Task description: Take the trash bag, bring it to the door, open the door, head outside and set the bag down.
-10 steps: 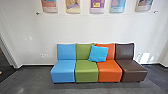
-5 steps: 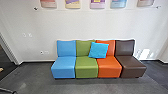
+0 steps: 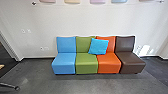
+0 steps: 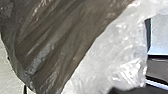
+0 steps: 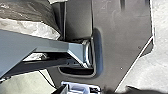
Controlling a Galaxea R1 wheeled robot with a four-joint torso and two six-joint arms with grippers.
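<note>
The trash bag (image 4: 57, 42) hangs large and close in the left wrist view, a dark brownish plastic with clear, crinkled plastic (image 4: 112, 55) beside it. In the right wrist view, part of the dark bag (image 5: 30, 12) shows past the robot's jointed bar, with clear plastic under it. How either gripper's fingers stand cannot be made out.
Four joined seats, blue (image 3: 63, 62), green, orange and brown (image 3: 131, 62), stand against a white wall (image 3: 82, 22), a bright blue cushion (image 3: 98, 46) on them. A door frame (image 3: 10, 48) is at the left, a metal leg (image 3: 10, 86) on the near-left floor.
The head camera's view has shifted, with the seats and wall posters higher in it and more floor showing. The metal leg has come into view at the lower left.
</note>
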